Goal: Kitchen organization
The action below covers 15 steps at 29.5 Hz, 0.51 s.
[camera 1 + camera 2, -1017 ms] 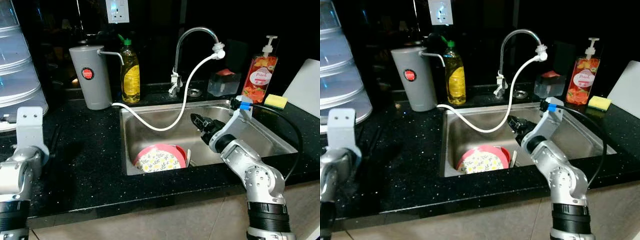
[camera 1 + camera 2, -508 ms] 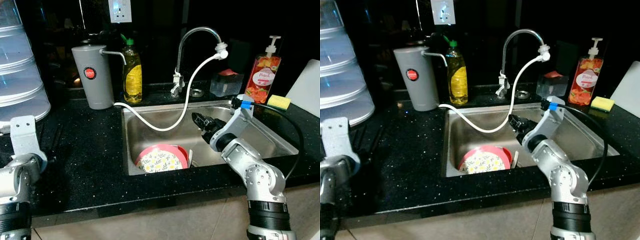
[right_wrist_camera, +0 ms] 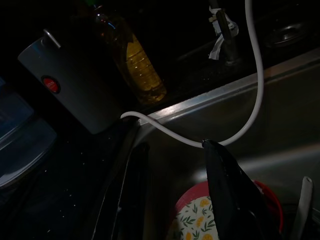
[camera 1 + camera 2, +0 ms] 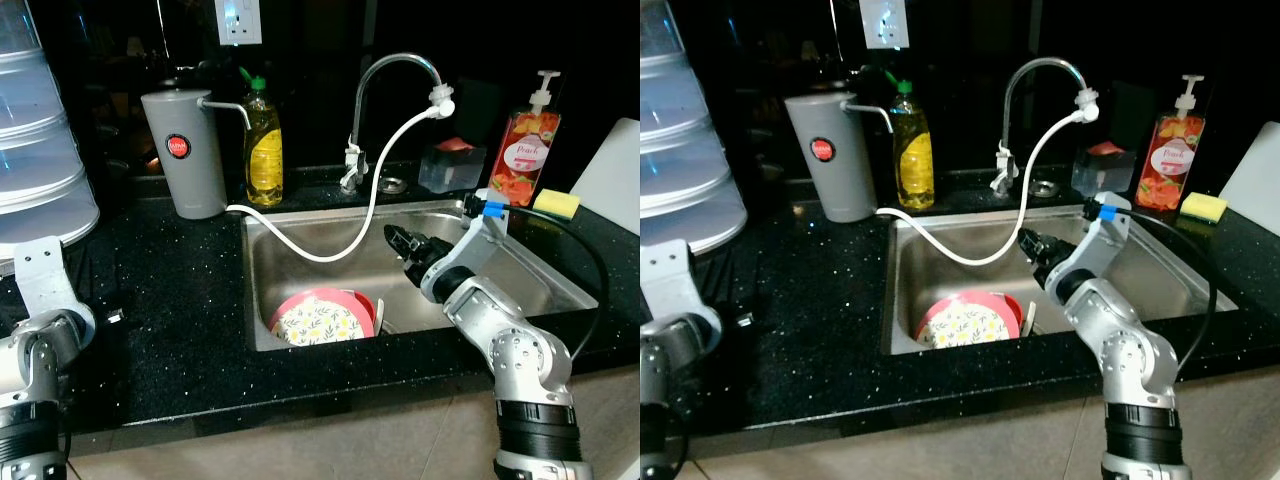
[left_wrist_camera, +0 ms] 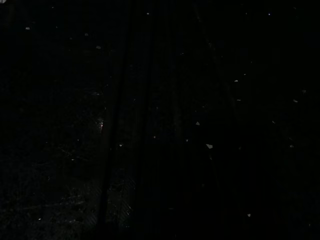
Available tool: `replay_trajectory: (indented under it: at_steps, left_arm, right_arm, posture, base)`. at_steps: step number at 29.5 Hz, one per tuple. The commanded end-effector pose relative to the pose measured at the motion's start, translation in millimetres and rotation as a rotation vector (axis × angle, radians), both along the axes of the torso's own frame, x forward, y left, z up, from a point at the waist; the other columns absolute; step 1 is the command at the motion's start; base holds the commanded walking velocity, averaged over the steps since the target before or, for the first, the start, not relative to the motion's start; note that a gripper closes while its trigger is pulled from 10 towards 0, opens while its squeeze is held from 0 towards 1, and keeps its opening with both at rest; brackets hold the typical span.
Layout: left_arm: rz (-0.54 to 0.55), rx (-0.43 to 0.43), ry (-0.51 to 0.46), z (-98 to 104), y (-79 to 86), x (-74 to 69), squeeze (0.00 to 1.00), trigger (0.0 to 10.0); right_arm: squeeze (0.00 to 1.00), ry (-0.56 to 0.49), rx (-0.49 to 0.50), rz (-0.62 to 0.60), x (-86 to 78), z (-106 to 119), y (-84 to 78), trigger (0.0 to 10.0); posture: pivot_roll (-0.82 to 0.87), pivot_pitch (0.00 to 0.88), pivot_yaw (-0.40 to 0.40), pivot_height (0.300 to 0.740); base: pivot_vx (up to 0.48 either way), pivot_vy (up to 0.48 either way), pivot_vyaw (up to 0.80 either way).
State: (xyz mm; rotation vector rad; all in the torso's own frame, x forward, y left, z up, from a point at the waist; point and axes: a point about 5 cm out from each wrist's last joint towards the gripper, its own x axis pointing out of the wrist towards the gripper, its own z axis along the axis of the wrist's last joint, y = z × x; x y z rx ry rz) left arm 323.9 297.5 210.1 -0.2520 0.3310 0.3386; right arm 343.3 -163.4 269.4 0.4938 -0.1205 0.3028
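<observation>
While your left claw (image 4: 40,275) idles at the bench (image 4: 170,300) edge, fingers unreadable | right claw (image 3: 175,192) hangs apart, empty, above floral plate (image 4: 320,318) in sink (image 4: 300,232) | descend slowly, avoiding white hose (image 4: 345,240) beyond.

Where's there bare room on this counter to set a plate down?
Bare black counter lies between the sink and the stacked clear containers, in front of the grey dispenser. The strip behind the sink is crowded: dish soap bottle, faucet, soap pump, sponge.
</observation>
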Motion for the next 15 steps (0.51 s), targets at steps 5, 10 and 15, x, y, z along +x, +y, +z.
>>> replay_trajectory:
  at_steps: [5, 10, 15]
  left_arm:
    - [0.005, -0.033, 0.049, -13, -0.9, -0.5, 0.0, 0.0]
    - [-0.009, -0.033, -0.088, 6, -3.2, 4.0, 0.0, 0.0]
    - [-0.082, 0.042, -0.276, 44, -15.2, 8.1, 0.0, 10.0]
  right_arm:
    - [0.0, 0.004, 0.004, 0.007, 1.3, 1, -0.2, 10.0]
    - [0.0, 0.005, 0.005, 0.007, 1.5, 1, 0.1, 10.0]
    - [0.0, 0.005, 0.006, 0.007, 1.5, 2, 0.2, 10.0]
  posture:
    - [-0.03, 0.049, 0.002, 0.74]
    - [-0.03, 0.049, 0.001, 0.74]
    - [-0.03, 0.053, 0.001, 0.74]
  base:
    - [0.0, 0.0, 0.0]
    - [0.0, 0.0, 0.0]
    - [0.0, 0.0, 0.0]
